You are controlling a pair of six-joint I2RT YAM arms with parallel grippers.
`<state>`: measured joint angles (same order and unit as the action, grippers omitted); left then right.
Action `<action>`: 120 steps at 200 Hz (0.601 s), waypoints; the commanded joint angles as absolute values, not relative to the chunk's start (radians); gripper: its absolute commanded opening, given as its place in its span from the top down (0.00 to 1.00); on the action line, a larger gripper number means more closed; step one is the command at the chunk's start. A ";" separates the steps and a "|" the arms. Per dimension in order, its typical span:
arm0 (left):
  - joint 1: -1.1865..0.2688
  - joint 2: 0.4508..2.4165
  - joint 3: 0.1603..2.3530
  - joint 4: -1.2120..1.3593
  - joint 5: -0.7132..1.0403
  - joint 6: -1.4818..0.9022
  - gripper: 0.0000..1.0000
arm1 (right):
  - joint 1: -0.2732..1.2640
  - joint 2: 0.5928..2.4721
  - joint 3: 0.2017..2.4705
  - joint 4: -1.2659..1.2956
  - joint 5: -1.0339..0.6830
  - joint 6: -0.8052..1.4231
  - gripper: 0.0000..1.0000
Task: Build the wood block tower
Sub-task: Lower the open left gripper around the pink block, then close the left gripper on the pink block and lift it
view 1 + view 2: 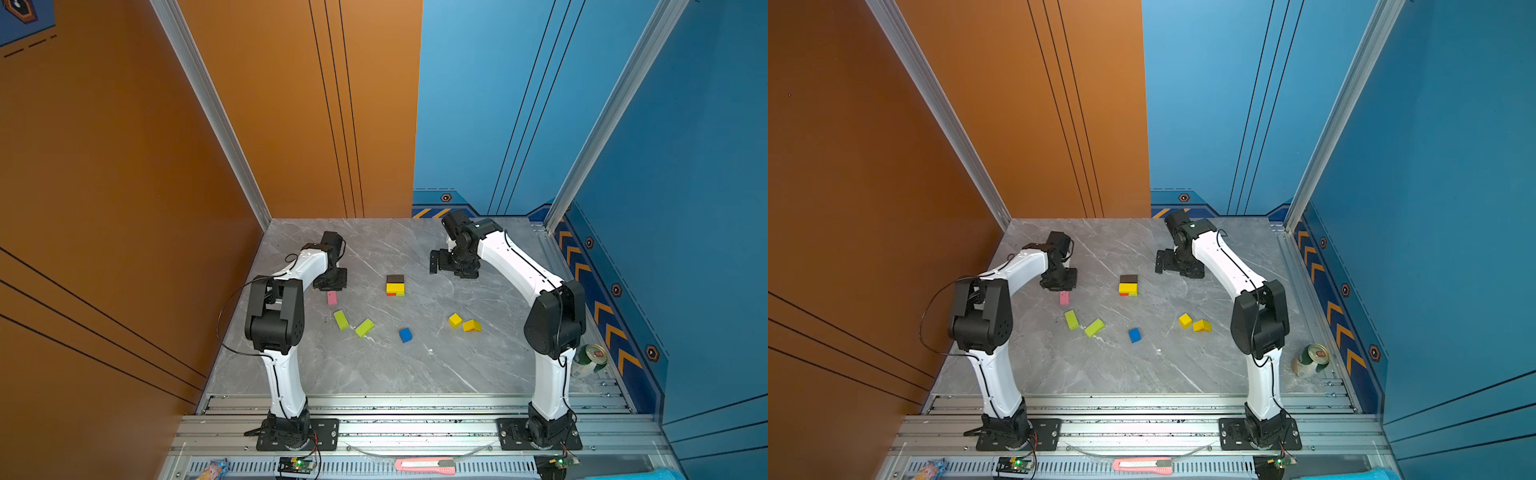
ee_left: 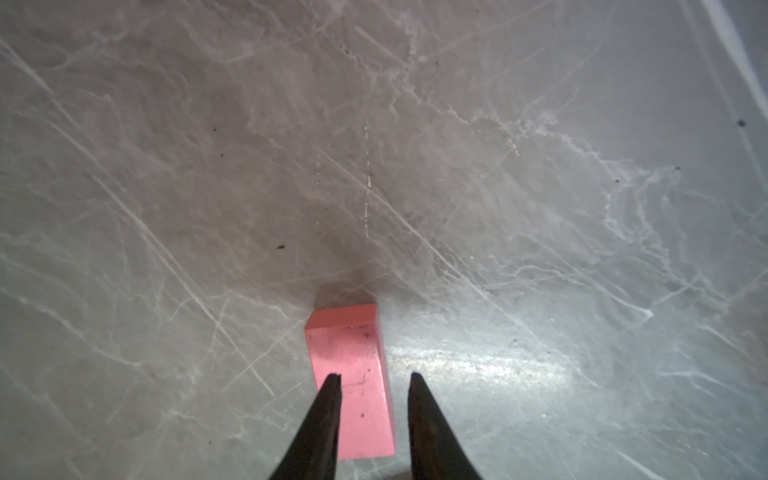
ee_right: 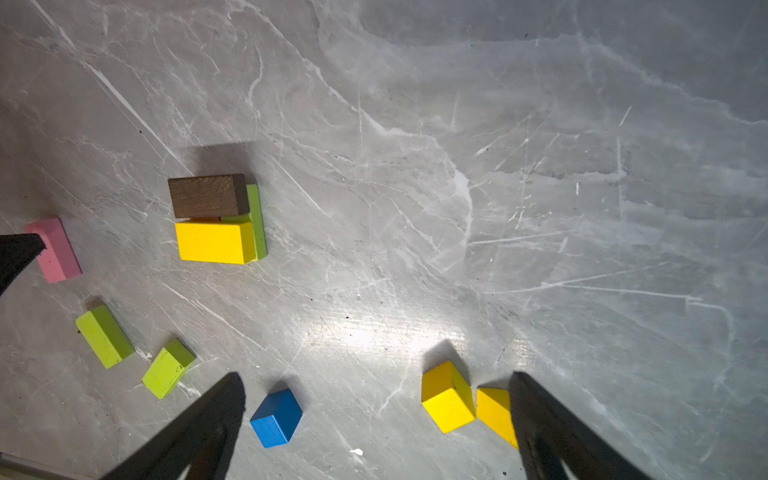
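Step in hand: the left gripper (image 2: 374, 375) is picking the pink block (image 2: 349, 365). The block is lying flat on the table (image 2: 540, 208), left of the started tower (image 1: 395, 286) in both top views. The jaws are part open, yet to clamp across the block's narrow width near one end, and it appears not yet lifted. The next move is calling for lining up over the block and closing on it, then a straight lift, then a level carry onto the tower's brown and yellow top bars. The right gripper (image 3: 376, 374) is hanging wide open beyond the tower, holding nothing.

grey marble tabletop (image 1: 374, 365). left: pink bar (image 1: 331, 297), two lime bars (image 1: 340, 320). middle: stack (image 1: 395, 286), blue cube (image 1: 405, 335); right: yellow cube (image 1: 455, 320), prism (image 1: 472, 326), can (image 1: 590, 359).
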<state>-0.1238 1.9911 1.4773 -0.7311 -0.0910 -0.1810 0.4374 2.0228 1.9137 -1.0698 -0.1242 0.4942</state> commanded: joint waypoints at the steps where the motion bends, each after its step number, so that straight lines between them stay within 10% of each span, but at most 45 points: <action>1: -0.123 2.009 1.497 -0.786 -0.061 -0.189 0.66 | 0.438 2.042 1.953 -1.126 -0.141 0.500 0.00; 59: -0.124 1.955 1.431 -0.787 -0.087 -0.240 0.45 | 0.451 2.019 1.928 -1.132 -0.132 0.495 0.00; 120: -0.106 1.985 1.408 -0.772 -0.118 -0.298 0.48 | 0.475 1.979 1.893 -1.129 -0.097 0.489 0.00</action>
<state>-0.1196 1.9884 1.4189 -0.7593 -0.0978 -0.2630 0.4633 2.0346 1.9148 -1.0927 -0.1284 0.4938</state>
